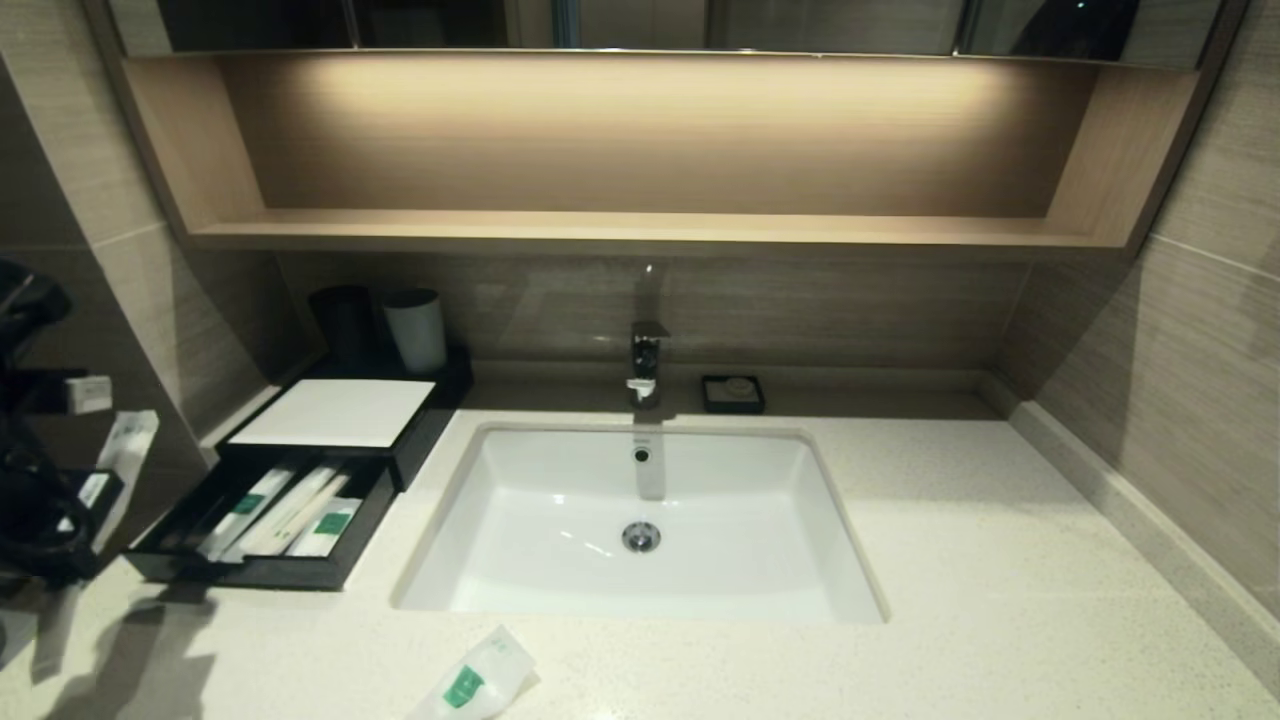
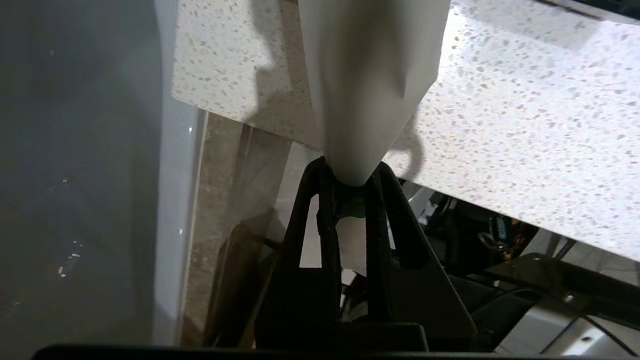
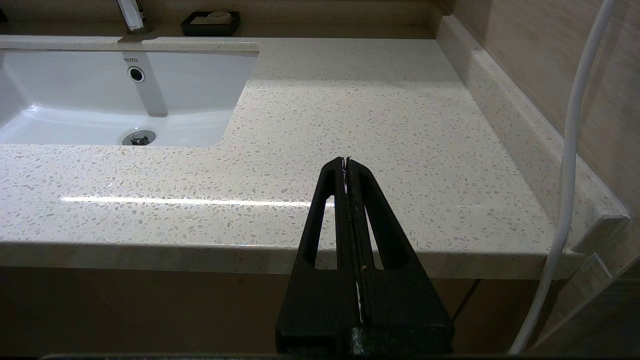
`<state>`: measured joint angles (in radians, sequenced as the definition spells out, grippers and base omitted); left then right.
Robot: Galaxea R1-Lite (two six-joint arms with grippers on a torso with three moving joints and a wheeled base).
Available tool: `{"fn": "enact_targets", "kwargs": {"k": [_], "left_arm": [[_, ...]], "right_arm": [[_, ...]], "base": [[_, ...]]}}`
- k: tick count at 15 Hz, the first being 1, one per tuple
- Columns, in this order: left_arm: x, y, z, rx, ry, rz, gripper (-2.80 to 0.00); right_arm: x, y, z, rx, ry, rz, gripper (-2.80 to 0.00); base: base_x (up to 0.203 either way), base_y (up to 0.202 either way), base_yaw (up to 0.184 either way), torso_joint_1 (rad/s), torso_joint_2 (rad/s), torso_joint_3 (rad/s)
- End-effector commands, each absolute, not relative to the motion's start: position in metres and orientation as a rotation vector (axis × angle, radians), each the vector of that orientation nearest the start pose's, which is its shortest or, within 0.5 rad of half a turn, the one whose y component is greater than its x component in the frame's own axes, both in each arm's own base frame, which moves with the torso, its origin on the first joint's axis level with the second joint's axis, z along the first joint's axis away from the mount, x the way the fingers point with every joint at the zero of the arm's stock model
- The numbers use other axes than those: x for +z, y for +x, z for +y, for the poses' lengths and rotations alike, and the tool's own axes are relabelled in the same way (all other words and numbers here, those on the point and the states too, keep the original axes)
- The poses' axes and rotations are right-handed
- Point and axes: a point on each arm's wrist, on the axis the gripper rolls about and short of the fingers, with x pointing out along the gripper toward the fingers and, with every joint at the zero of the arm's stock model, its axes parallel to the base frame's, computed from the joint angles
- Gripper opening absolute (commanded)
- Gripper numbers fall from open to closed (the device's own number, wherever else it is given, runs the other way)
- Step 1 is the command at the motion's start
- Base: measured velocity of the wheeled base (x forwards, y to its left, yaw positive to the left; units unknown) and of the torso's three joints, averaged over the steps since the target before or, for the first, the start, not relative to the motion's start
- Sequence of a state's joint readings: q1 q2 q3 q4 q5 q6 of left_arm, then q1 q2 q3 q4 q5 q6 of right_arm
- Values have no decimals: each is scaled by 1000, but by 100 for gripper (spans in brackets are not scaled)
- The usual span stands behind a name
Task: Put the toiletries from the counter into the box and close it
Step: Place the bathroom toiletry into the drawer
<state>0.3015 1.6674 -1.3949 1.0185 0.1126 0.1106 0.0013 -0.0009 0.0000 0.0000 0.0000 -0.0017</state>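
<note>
The black box (image 1: 335,412) with a white top panel stands at the counter's (image 1: 1000,560) back left. Its front drawer (image 1: 265,572) is pulled out, with two long sachets (image 1: 245,510) and a short wide one (image 1: 325,528) inside. Another frosted sachet with a green label (image 1: 475,682) lies on the counter in front of the sink. My left gripper (image 1: 85,495) (image 2: 350,180) is at the counter's front left corner, left of the drawer. It is shut on a frosted sachet (image 1: 128,445) (image 2: 370,75). My right gripper (image 3: 346,161) is shut and empty, in front of the counter's (image 3: 375,100) right front edge.
The white sink (image 1: 640,610) and chrome faucet (image 1: 647,360) are at the middle. A small black soap dish (image 1: 733,393) sits behind the sink. A dark cup (image 1: 345,320) and a white cup (image 1: 415,330) stand behind the box. A wooden shelf (image 1: 640,230) hangs above.
</note>
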Motion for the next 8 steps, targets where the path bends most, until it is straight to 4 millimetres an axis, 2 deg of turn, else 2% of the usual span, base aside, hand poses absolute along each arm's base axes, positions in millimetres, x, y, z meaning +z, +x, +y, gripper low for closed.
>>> {"fn": "enact_targets", "kwargs": {"k": [1, 5, 8], "left_arm": [[215, 249, 93, 267, -5, 1363, -280], [217, 274, 105, 247, 27, 1353, -280], [225, 281, 107, 208, 47, 1394, -280]], "right_arm": [[75, -23, 0, 2, -2, 1, -280], [75, -23, 0, 2, -2, 1, -280], [75, -23, 0, 2, -2, 2, -280]], "base": [[0, 0, 0, 0, 0, 0], [0, 0, 0, 0, 0, 0], [0, 0, 0, 0, 0, 0]]}}
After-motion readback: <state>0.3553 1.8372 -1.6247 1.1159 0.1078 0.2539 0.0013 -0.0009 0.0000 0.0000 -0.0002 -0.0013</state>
